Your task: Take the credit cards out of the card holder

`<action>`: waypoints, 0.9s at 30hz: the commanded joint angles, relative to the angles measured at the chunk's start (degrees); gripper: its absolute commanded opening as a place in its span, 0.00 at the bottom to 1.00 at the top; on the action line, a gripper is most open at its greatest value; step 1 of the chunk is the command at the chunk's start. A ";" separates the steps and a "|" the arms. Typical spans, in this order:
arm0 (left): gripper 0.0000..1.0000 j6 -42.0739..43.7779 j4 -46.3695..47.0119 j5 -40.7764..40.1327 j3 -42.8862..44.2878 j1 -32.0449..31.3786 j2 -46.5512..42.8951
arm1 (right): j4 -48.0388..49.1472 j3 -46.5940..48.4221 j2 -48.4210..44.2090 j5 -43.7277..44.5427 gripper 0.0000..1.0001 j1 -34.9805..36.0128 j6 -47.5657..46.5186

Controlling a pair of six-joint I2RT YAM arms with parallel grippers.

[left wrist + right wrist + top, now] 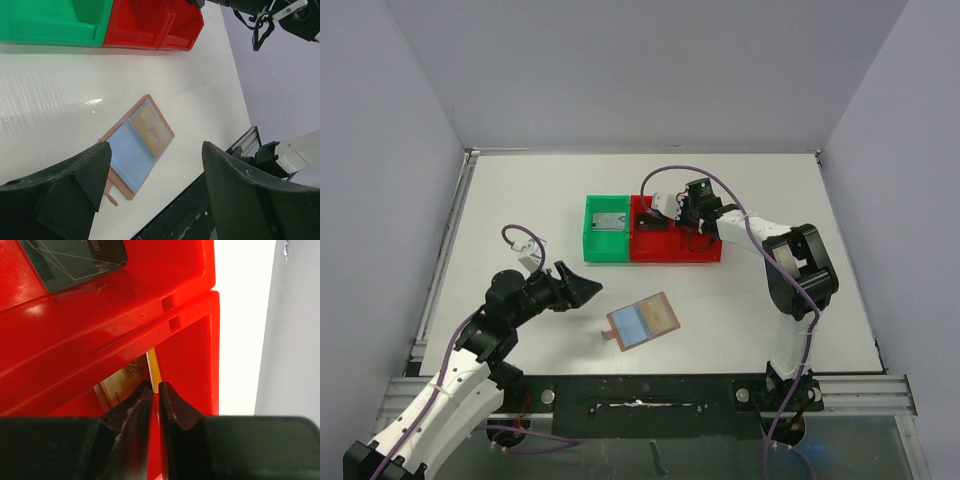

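Observation:
The brown card holder lies open and flat on the table, blue lining up, with an orange card still in its right pocket. My left gripper hovers just left of it, jaws wide open and empty; in the left wrist view the card holder shows between the left gripper's fingers. My right gripper reaches down into the red bin. Its fingertips are pinched on the edge of a yellow credit card, beside a beige card in the same compartment.
A green bin adjoins the red one on its left and holds a grey card. A dark card lies in the neighbouring red compartment. The table's front edge and a black rail run just below the card holder.

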 commanded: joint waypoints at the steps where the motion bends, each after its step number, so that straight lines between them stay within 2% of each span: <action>1: 0.71 0.29 1.21 0.44 2.87 0.31 -0.62 | 1.01 1.44 -0.47 0.23 0.15 0.15 -0.69; 10: 0.72 0.10 2.52 2.82 2.40 0.31 0.58 | -2.36 1.36 -0.43 -0.71 0.28 0.10 0.62; 18: 0.71 0.29 4.22 7.19 2.24 0.31 2.32 | -3.62 2.37 0.26 0.85 0.34 -0.12 1.98; 27: 0.72 -0.61 5.19 8.56 2.05 0.31 2.70 | -4.94 3.69 -0.11 0.09 0.41 -0.18 2.90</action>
